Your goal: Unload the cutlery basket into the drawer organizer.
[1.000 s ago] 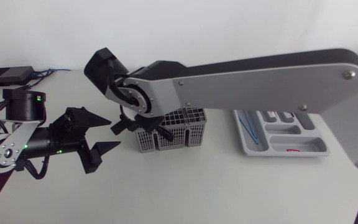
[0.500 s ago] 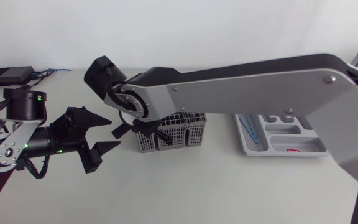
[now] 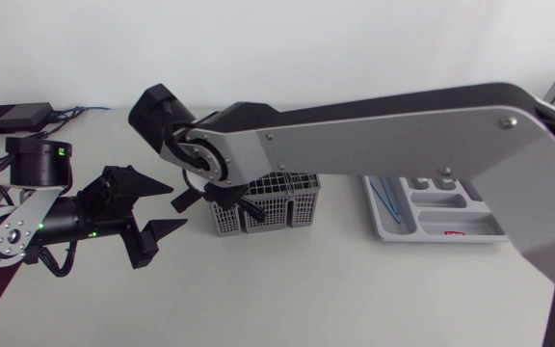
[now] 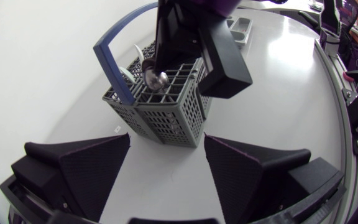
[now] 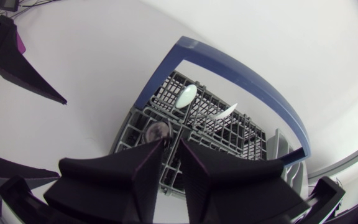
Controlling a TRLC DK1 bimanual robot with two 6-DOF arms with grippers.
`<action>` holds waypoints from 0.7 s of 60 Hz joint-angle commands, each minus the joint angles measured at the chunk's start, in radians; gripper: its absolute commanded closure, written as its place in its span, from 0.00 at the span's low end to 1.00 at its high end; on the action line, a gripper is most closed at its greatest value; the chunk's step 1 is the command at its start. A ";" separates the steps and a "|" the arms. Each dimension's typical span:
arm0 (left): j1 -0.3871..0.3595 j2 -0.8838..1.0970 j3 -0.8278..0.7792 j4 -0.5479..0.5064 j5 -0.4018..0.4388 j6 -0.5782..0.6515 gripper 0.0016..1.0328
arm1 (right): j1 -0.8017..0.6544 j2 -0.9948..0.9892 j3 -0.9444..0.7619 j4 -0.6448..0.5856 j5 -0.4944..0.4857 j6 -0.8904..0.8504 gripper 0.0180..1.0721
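Observation:
The grey cutlery basket (image 3: 277, 207) with a blue bail handle (image 5: 229, 62) stands mid-table. My right gripper (image 3: 222, 200) hangs over its left end, reaching in from above. In the right wrist view its fingers (image 5: 129, 171) are shut on the thin handle of a metal spoon (image 5: 185, 95) that stands in the basket (image 5: 229, 140). A round metal piece (image 5: 157, 130) and a white utensil (image 5: 221, 113) also sit in the compartments. My left gripper (image 3: 176, 205) is open and empty, a short way left of the basket (image 4: 160, 115). The grey drawer organizer (image 3: 470, 226) lies to the right.
A thin blue piece (image 3: 385, 193) lies in the organizer's left slot. A black box (image 3: 13, 118) with cables sits at the table's back left corner. My right arm's long link (image 3: 403, 125) spans the table above the basket and the organizer.
The right gripper's fingers have drawn together around the spoon handle, and the right arm has shifted slightly over the basket. The left arm has kept still.

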 commanded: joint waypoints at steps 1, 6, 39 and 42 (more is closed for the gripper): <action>0.002 0.015 0.001 0.000 0.017 0.028 0.05 | 0.003 0.032 0.008 0.025 -0.002 0.012 0.84; 0.003 0.015 -0.002 0.002 0.017 0.028 0.05 | 0.000 0.032 0.008 0.034 -0.014 0.007 0.86; 0.009 0.015 -0.015 0.005 0.021 0.039 0.05 | 0.001 -0.063 -0.069 0.099 -0.036 -0.034 0.92; 0.006 0.013 -0.015 0.005 0.023 0.038 0.05 | 0.003 -0.073 -0.075 0.102 -0.036 -0.037 0.92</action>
